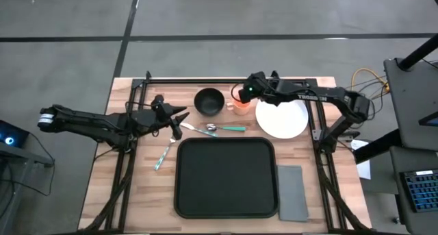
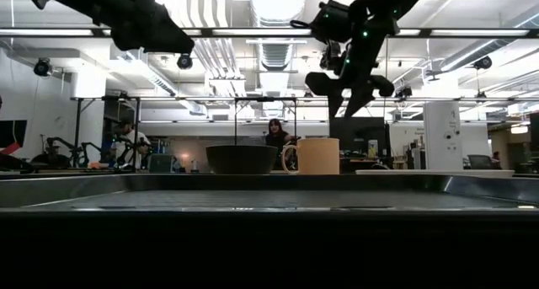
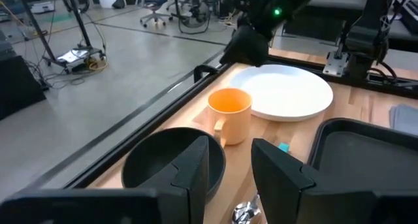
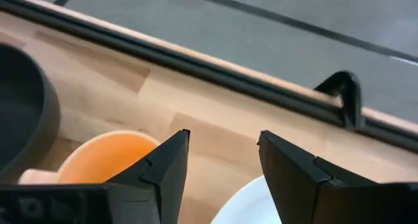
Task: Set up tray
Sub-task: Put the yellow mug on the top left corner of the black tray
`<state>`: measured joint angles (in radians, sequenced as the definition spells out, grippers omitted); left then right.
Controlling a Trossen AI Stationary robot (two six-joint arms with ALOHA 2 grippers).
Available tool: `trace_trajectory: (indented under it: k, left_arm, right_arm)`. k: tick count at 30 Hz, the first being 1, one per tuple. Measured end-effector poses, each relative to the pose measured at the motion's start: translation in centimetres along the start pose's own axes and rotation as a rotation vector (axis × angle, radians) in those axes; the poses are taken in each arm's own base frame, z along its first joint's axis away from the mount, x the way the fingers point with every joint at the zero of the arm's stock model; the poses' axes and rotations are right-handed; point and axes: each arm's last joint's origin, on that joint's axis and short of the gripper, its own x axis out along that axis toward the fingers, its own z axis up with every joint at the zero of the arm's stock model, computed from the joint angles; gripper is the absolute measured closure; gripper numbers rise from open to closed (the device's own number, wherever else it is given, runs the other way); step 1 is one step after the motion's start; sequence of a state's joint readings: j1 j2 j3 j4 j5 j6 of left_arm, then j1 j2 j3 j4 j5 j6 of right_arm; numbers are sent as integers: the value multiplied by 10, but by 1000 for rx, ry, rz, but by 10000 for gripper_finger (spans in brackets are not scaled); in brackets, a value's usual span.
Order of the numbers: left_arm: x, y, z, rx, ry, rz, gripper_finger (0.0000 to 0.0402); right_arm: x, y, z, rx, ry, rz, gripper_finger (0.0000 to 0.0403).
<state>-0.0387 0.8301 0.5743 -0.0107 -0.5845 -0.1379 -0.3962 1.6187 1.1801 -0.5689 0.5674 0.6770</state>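
Right pincer (image 1: 239, 92) hangs above the orange cup (image 1: 241, 107) near the far edge of the worktop (image 1: 102, 187), fingers spread with nothing between them; from its wrist camera I see the two dark fingers (image 4: 163, 165) apart, with bare wood in the gap, the cup's rim below one of them and the white plate's edge below the other. From table height I see that pincer (image 2: 352, 87) well clear of the cup (image 2: 318, 155), up in the air. Left pincer (image 1: 179, 122) sits over the worktop's far-left part, just beside the black bowl (image 1: 209, 101); its fingers (image 3: 196, 165) stand a little apart with nothing pinched, and past them I see the bowl (image 3: 157, 165), the cup (image 3: 230, 113) and the plate (image 3: 287, 92). Tray (image 1: 226, 178), black and empty, lies flat at the middle of the worktop towards the near edge. White plate (image 1: 281, 118) rests beyond the tray's far-right corner, touching nothing I can make out. Grey napkin (image 1: 291, 192) lies just beside the tray's right edge. Teal-handled spoon (image 1: 222, 128) lies between the bowl and the tray's far edge. Teal-handled fork (image 1: 164, 155) lies off the tray's far-left corner, angled. I also note a second silver utensil (image 1: 195, 129) beside the spoon; I cannot tell what kind.
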Motion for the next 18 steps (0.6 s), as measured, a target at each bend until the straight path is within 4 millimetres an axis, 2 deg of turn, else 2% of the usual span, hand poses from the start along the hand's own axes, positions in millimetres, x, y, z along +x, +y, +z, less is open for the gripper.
trace_trajectory:
  k: [11,18]
  left_arm:
    - [1,-1,-2,12,10,0,304]
    - [1,-1,-3,12,10,0,304]
  right_arm:
    - [17,11,-37,1,33,33,227]
    - [22,16,-38,35,4,89,227]
